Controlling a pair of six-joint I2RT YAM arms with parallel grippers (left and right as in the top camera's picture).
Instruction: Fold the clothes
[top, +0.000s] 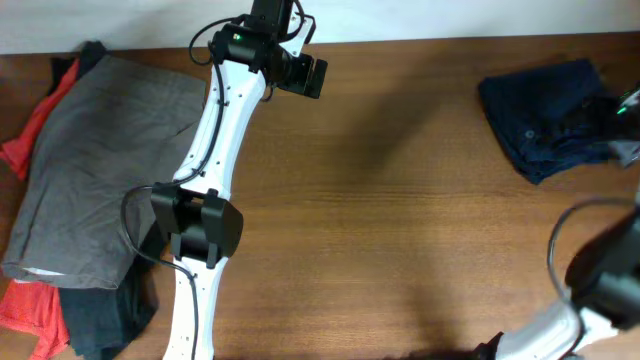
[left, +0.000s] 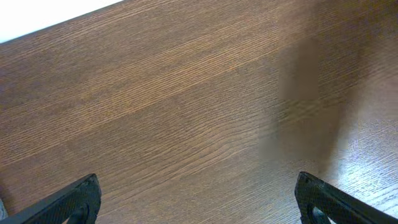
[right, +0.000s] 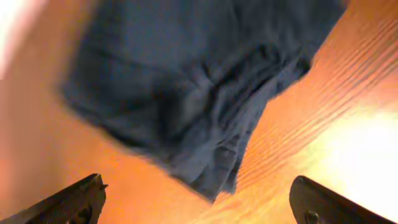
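lying bunched directly beneath and ahead of the right pincer (right: 198, 202), the navy shorts (top: 548, 118) sit at the far right of the worktop (top: 400, 220), folded into a compact wad, long axis roughly across the pincer's gap. right pincer: released, jaws wide, nearer by far. left pincer (left: 198, 199): released over bare wood, well apart. grey garment (top: 95, 170) lies beyond it.
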